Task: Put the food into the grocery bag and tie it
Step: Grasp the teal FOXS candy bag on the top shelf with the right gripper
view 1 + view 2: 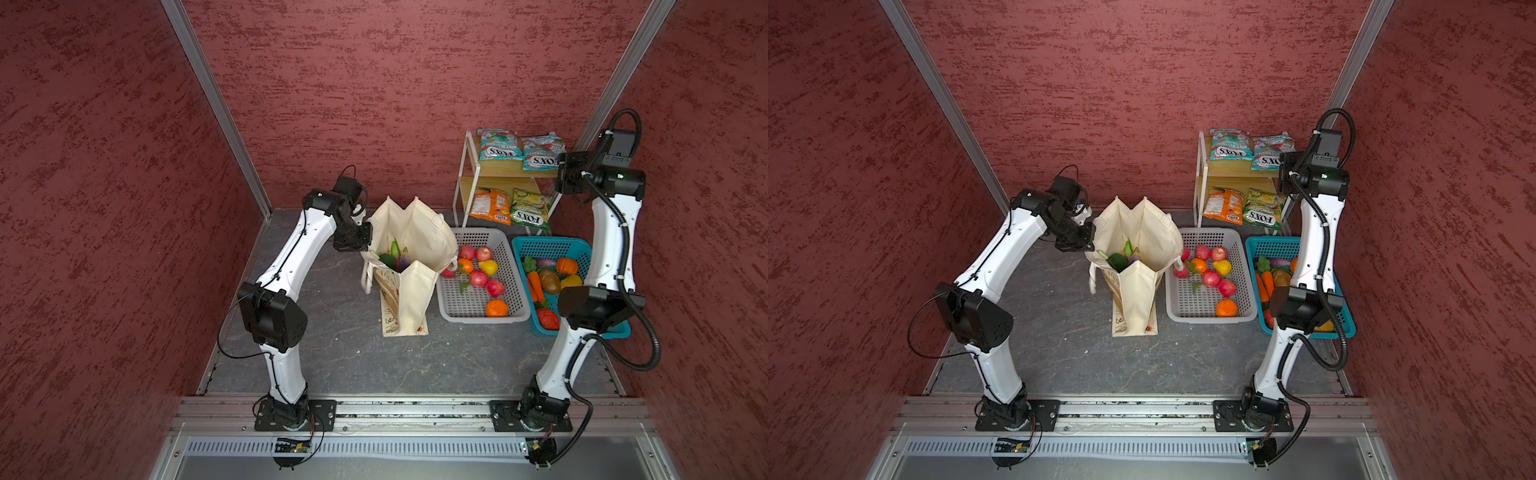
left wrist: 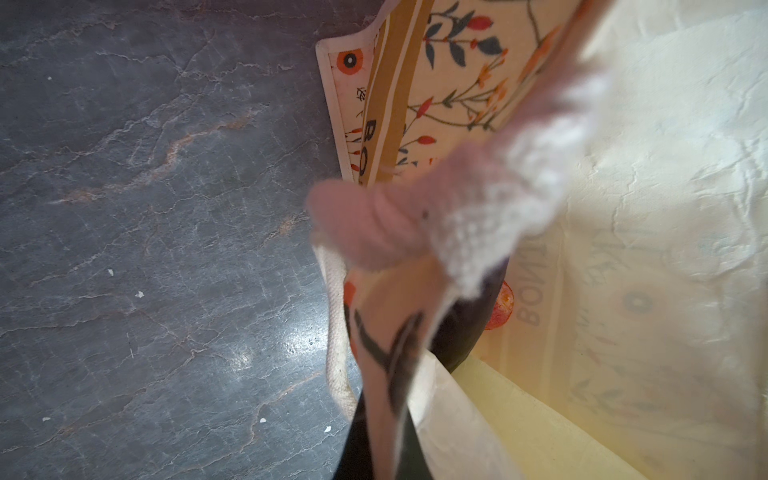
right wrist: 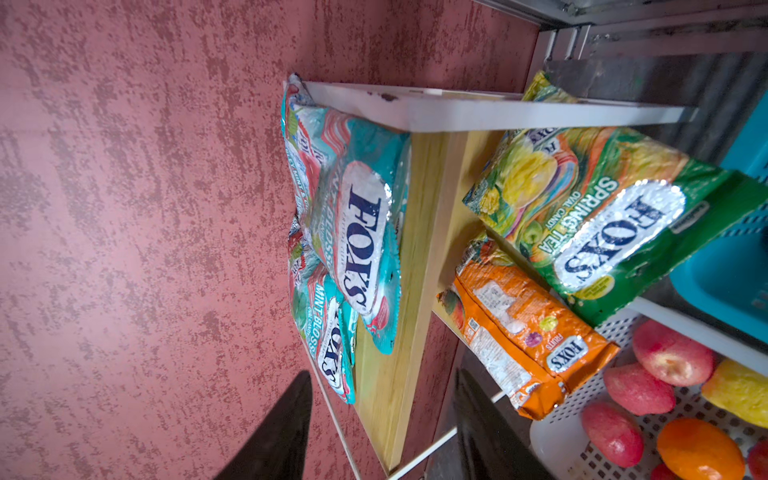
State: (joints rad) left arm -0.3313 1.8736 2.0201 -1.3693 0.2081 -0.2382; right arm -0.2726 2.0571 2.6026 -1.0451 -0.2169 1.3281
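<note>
The cream grocery bag stands open in the middle of the floor. Inside it lie a dark green vegetable and a dragon fruit with green tips. My left gripper is shut on the cloth of the bag's left rim. Two teal-and-red FOX'S packets lie on the shelf's top board. My right gripper is open just short of them, with nothing between its fingers. A yellow fruit sits in the grey basket.
The white-framed shelf stands at the back right. An orange packet and a yellow-green packet lean on its lower board. The grey basket of apples and oranges stands right of the bag. The blue basket of vegetables is beside it, under my right arm.
</note>
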